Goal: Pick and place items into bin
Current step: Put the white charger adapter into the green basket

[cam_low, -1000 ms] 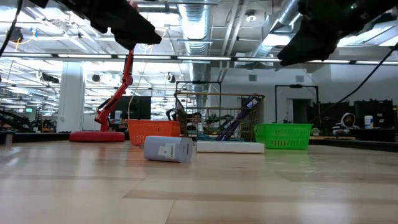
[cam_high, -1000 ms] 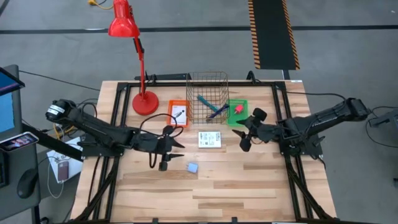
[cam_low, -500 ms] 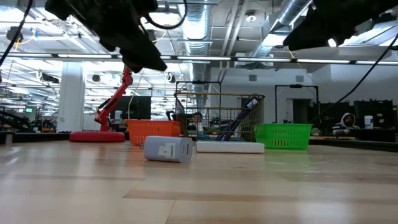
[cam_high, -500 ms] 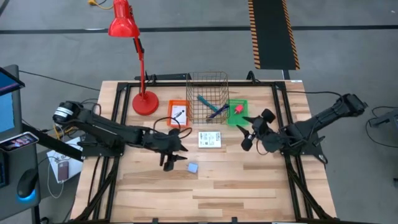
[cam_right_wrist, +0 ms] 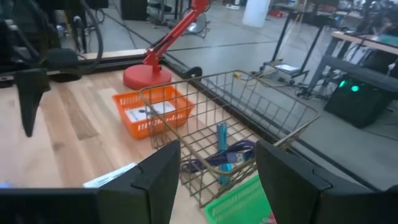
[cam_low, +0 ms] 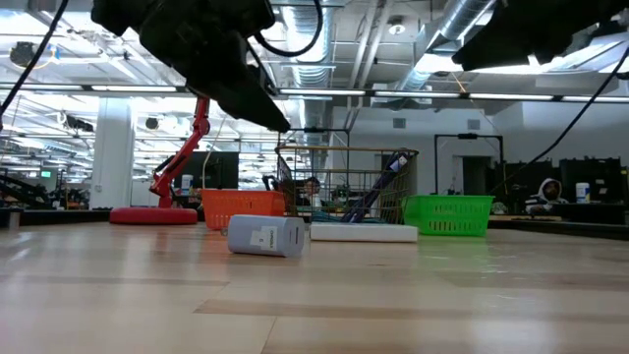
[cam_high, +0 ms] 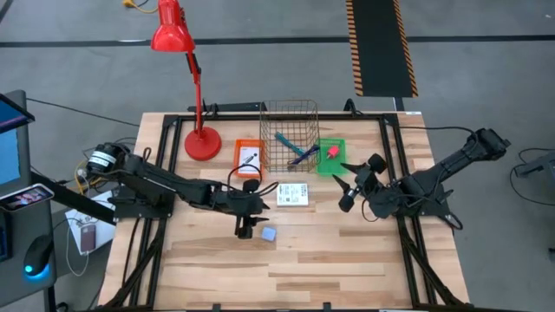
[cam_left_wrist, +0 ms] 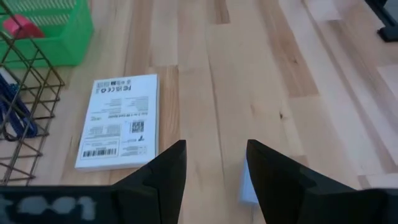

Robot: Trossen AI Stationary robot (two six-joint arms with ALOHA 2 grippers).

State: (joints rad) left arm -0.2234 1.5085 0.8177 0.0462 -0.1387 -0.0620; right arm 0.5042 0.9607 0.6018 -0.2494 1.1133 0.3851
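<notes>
Hovering at centre frame in the high view, your left gripper (cam_high: 248, 227) sits just beside the tiny blue-grey block (cam_high: 269, 234), fingers spread to a moderate gap and holding nothing. The left wrist view shows why that matters: the block (cam_left_wrist: 247, 186) peeks out from behind one finger's inner edge, not midway between the two. Drop straight down from here and that finger could land on the block or knock it away across the table (cam_high: 347, 260). Shift over it first, I'd judge.

The white printed box (cam_high: 292, 194) lies flat, just above and right of the block in the high view, near the wire basket (cam_high: 289, 134). It has some thickness but sits low on the wood, so a pinch from above may just slide it toward the basket wall.

Your right gripper (cam_high: 351, 184) waits at right of centre, also parted and empty, close to the green bin (cam_high: 329, 157) holding the pink-red block (cam_high: 332, 152).

Only the high view gives you the whole layout, including the bundled cables already in the basket. The low view adds the block's height (cam_low: 266, 236) and shows both grippers well clear of the table. The right wrist view shows the orange bin (cam_right_wrist: 152, 111) with a card inside it.
</notes>
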